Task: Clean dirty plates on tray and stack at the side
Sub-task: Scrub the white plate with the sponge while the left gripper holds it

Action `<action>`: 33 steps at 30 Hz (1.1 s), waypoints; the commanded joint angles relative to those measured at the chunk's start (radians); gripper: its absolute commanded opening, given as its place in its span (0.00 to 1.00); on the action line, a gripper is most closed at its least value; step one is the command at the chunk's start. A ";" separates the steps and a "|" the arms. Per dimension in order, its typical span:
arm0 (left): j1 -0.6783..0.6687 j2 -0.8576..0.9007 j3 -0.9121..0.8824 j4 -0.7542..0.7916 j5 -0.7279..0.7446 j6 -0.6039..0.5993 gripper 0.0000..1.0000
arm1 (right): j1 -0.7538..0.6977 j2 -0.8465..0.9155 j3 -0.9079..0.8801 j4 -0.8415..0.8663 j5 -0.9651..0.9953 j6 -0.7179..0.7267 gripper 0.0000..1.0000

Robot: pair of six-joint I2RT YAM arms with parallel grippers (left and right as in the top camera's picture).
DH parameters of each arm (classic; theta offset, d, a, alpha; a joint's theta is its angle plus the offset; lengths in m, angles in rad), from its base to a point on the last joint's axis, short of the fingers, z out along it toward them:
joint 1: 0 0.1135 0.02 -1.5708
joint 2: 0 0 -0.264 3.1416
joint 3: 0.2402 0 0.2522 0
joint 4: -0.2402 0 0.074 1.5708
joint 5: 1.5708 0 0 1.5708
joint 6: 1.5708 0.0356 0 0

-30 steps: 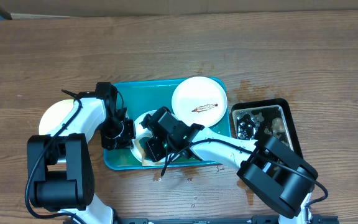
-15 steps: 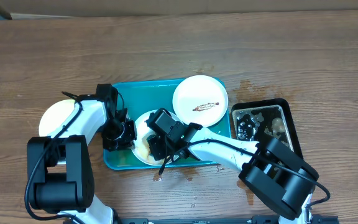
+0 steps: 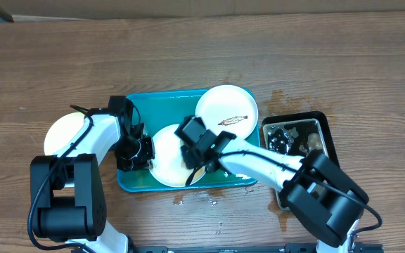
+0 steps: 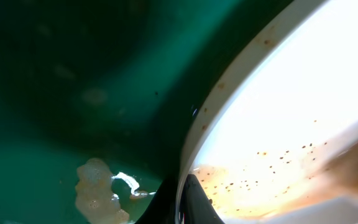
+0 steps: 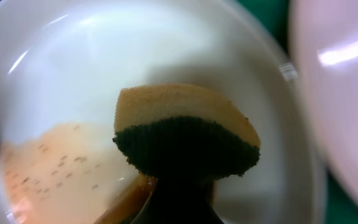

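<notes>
The teal tray (image 3: 162, 107) holds two plates. A white plate (image 3: 226, 112) with a brown smear lies at its back right. A second white plate (image 3: 166, 156) lies at the front, with brownish soapy water (image 5: 61, 168) in it. My left gripper (image 3: 140, 151) is shut on that plate's left rim (image 4: 182, 199). My right gripper (image 3: 194, 143) is shut on a yellow and dark green sponge (image 5: 185, 130) held over this plate (image 5: 104, 62). A pale yellow-green plate (image 3: 60, 133) lies on the table left of the tray.
A narrow black tray (image 3: 323, 144) with dark items and liquid stands right of the teal tray. A foam blob (image 4: 95, 190) lies on the teal tray floor (image 4: 73, 93). Water drops (image 3: 188, 200) mark the table at the tray's front edge.
My right gripper has moved the sponge from the plate's front-left part toward its back right, uncovering more of the plate. The left gripper has kept its hold on the rim.
</notes>
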 commanded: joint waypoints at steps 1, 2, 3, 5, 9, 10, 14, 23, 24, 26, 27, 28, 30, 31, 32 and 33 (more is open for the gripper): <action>-0.001 0.021 -0.045 0.004 -0.100 -0.011 0.04 | -0.054 0.013 -0.029 -0.039 0.108 -0.003 0.04; -0.001 0.021 -0.045 0.004 -0.100 -0.011 0.04 | -0.059 0.013 -0.029 -0.047 0.108 -0.003 0.04; -0.001 0.021 -0.045 0.005 -0.100 -0.012 0.04 | -0.064 0.013 -0.029 -0.055 0.108 -0.003 0.04; -0.001 0.021 -0.045 0.005 -0.100 -0.015 0.04 | -0.068 0.012 -0.029 -0.056 0.108 -0.002 0.04; -0.001 0.021 -0.045 0.004 -0.096 -0.018 0.04 | -0.068 -0.004 -0.029 -0.060 0.135 0.033 0.04; -0.001 0.021 -0.045 0.004 -0.096 -0.018 0.04 | -0.068 -0.012 -0.029 -0.064 0.155 0.053 0.04; -0.001 0.021 -0.045 0.004 -0.096 -0.018 0.04 | -0.068 -0.066 -0.029 -0.094 0.240 0.117 0.04; -0.001 0.021 -0.045 0.004 -0.096 -0.018 0.04 | -0.068 -0.198 -0.029 -0.110 0.233 0.129 0.04; -0.001 0.021 -0.045 0.004 -0.096 -0.018 0.04 | -0.068 -0.214 -0.029 -0.116 0.230 0.129 0.04; -0.001 0.021 -0.045 0.004 -0.096 -0.018 0.04 | -0.069 -0.243 -0.029 -0.135 0.231 0.129 0.04; -0.001 0.021 -0.045 0.004 -0.096 -0.018 0.04 | -0.071 -0.255 -0.029 -0.149 0.233 0.129 0.04; -0.001 0.020 -0.044 0.004 -0.095 -0.018 0.04 | -0.075 -0.269 -0.029 -0.168 0.235 0.129 0.04; 0.000 0.017 -0.042 0.003 -0.093 -0.018 0.04 | -0.088 -0.286 -0.029 -0.211 0.235 0.129 0.04; 0.000 0.013 -0.039 0.000 -0.093 -0.018 0.04 | -0.098 -0.291 -0.029 -0.234 0.235 0.129 0.04; 0.000 0.005 -0.035 -0.001 -0.093 -0.017 0.04 | -0.111 -0.294 -0.029 -0.259 0.235 0.129 0.04; 0.000 -0.008 -0.029 -0.003 -0.093 -0.017 0.04 | -0.128 -0.295 -0.029 -0.290 0.235 0.129 0.04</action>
